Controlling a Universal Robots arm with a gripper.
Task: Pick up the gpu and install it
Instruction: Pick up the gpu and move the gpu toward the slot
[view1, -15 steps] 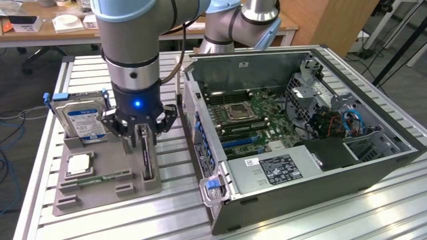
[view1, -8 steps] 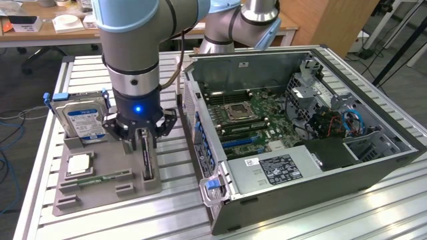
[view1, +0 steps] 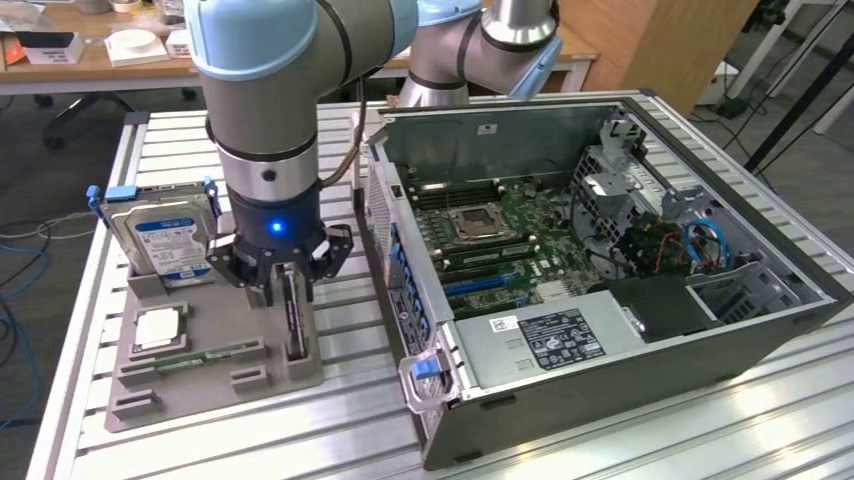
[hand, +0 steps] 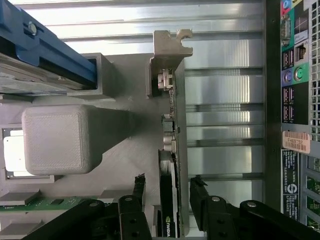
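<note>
The hand (view1: 284, 288) hung low over the grey tray (view1: 187, 398) on the table (view1: 174, 140), spread wide and pinching nothing. The gpu (view1: 295, 332) stood on edge in a slot of that tray, on the side nearer the open case (view1: 747, 300) and well apart from the hard drive (view1: 167, 235). In the wrist view the hand (hand: 167, 192) straddled the gpu (hand: 175, 115): its 2 fingers (hand: 202, 200) flanked the card's dark end, 1 on each flat face, with a gap visible on both sides, while the silver bracket (hand: 170, 45) lay at the far end. The step in hand looked like the grasp. To do it well, I judged the card should sit midway between the fingers so neither pad shoved it sideways in its slot. The pads should meet the flat faces squarely, clear of the bracket. The squeeze should be firm enough to hold a thin board without bending it.
</note>
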